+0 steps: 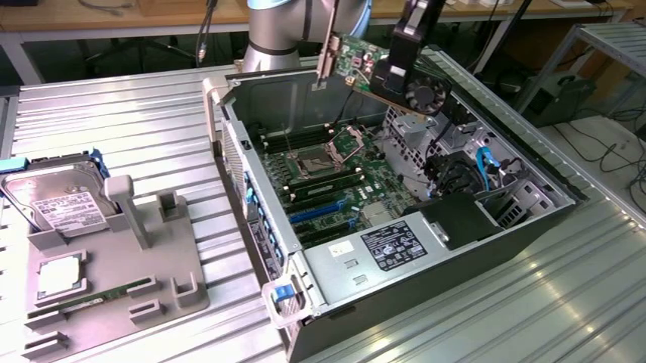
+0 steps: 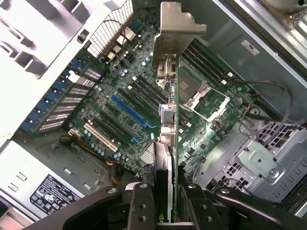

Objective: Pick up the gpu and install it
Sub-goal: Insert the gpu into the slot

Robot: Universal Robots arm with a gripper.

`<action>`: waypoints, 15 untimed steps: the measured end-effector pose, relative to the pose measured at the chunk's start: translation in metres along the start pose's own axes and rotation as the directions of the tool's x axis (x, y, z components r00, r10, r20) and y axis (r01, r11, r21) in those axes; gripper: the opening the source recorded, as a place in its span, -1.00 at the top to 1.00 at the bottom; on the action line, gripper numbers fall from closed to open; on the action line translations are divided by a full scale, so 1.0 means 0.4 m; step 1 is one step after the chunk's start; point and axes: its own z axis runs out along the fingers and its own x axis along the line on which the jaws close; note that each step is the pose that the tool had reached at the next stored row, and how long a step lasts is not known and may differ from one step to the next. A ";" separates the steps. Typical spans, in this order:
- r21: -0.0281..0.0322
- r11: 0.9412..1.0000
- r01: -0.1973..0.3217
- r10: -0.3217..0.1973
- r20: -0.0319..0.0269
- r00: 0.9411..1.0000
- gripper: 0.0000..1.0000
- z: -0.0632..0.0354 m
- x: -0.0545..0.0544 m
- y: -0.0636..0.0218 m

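Item 1, closest to your wrist camera: gripper (image 2: 165, 194), its two black fingers (image 2: 142, 207) pressed against either face of the gpu (image 2: 168, 120). You see the card edge-on, with its silvery bracket (image 2: 175, 28) at the end away from the fingers.

Item 2: gpu placement. From the exterior view you have it held in the air above the far end of the open computer case (image 1: 404, 291), fan (image 1: 426, 94) facing the exterior view's right and the bracket toward the exterior view's left. It hangs clear of the motherboard (image 1: 338, 185) and is not seated in any slot.

Item 3: motherboard. You can make out a long blue slot (image 2: 132, 112), rows of black slots and the CPU socket (image 2: 201, 96) with its metal frame.

Item 4: black label (image 2: 53, 194) on the grey box in the case. It carries white print and marks, too small for you to read.

Item 5: grey tray (image 1: 111, 291) on the ribbed metal table (image 1: 121, 121), at the exterior view's left. It holds a silver hard drive (image 1: 60, 204), standing tilted, whose white label has unreadable text, and a green RAM stick (image 1: 91, 300) standing on its long edge.
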 end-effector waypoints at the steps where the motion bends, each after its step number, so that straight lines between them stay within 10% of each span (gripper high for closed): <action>1: 0.000 1.000 0.013 -0.013 0.000 1.000 0.46 0.000 0.000 0.000; 6: -0.002 0.996 0.088 -0.088 0.000 0.996 0.46 0.000 0.000 0.000; 15: -0.007 0.955 0.296 -0.296 0.001 0.955 0.46 0.000 0.000 0.000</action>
